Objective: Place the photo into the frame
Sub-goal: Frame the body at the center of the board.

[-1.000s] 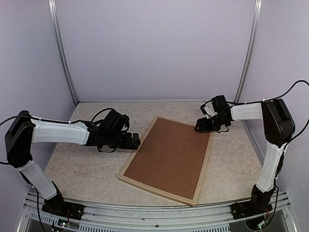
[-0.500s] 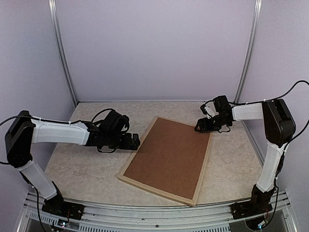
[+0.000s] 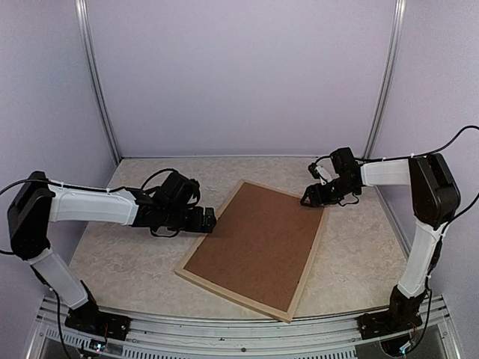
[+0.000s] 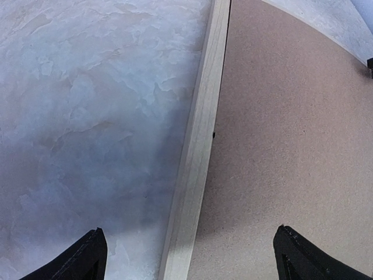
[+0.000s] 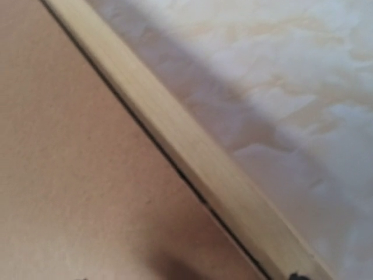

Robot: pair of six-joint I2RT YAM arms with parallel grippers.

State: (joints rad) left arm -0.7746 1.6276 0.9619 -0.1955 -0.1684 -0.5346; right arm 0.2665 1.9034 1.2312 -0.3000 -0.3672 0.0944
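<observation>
A pale marbled table (image 3: 112, 262) fills the floor of the booth. The frame (image 3: 233, 296) lies flat in the middle of it, turned a bit, with a brown board (image 3: 258, 239) in its back. The left gripper (image 3: 208, 221) is at the frame's left side. Only its own camera shows its fingers (image 4: 81, 256) spread wide, holding nothing. Farther back, the right gripper (image 3: 308, 198) is at the frame's far corner. Its camera sees just wood, board and table, so I cannot tell its grip. Lilac walls (image 3: 239, 75) stand behind.
</observation>
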